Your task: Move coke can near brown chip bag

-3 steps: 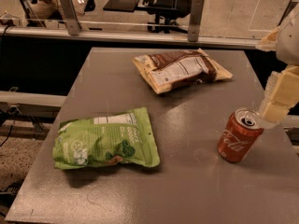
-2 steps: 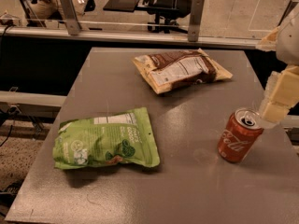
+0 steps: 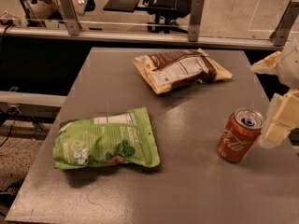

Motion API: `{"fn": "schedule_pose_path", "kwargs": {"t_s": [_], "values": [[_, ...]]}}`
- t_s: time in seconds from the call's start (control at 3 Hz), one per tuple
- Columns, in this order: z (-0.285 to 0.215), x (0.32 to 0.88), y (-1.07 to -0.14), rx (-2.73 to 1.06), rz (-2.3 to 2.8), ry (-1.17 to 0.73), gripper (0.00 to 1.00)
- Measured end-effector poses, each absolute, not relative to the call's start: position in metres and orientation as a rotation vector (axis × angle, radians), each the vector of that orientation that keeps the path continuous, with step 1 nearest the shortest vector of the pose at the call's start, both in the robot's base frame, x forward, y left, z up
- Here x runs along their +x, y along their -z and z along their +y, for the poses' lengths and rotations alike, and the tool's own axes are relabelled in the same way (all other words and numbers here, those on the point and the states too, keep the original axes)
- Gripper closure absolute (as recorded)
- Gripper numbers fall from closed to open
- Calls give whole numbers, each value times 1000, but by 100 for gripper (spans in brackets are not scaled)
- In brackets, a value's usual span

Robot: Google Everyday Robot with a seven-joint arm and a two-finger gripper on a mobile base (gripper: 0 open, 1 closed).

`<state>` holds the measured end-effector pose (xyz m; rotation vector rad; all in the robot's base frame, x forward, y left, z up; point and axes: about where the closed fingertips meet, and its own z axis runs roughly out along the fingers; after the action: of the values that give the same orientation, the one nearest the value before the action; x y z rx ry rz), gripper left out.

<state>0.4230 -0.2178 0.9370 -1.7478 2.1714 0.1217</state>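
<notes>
Camera view from over the counter (image 3: 187,190): the arm comes in at the far right edge, mostly cut off, with only pale cream segments showing. The gripper (image 3: 276,125) hangs low at the counter's right side, just beside the coke can (image 3: 238,135) on the can's right, near its upper half. From where I stand I cannot tell whether it touches the can, how wide it is spread, or whether it has hold of anything.

The coke can stands upright near the right edge of the counter, silver top up with the pull tab showing; what is inside cannot be seen. The brown chip bag (image 3: 180,70) lies flat toward the far side of the counter, its white label panel facing up, well apart from the can. A green bag (image 3: 105,139) lies flat on the near left part, well apart from both. Behind the counter runs a metal rail (image 3: 140,34), and past it sits an office chair (image 3: 173,3).
</notes>
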Motion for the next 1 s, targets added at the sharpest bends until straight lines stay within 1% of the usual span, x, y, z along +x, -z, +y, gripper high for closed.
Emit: {"fn": "schedule_pose_path", "kwargs": {"t_s": [0.33,0.67,1.0], "values": [[-211,411,-910,-1815,2077,-208,0],[-207,406,-898,-1853,2031,-242,0],[-202,400,-892,-1884,1989,-259,19]]}}
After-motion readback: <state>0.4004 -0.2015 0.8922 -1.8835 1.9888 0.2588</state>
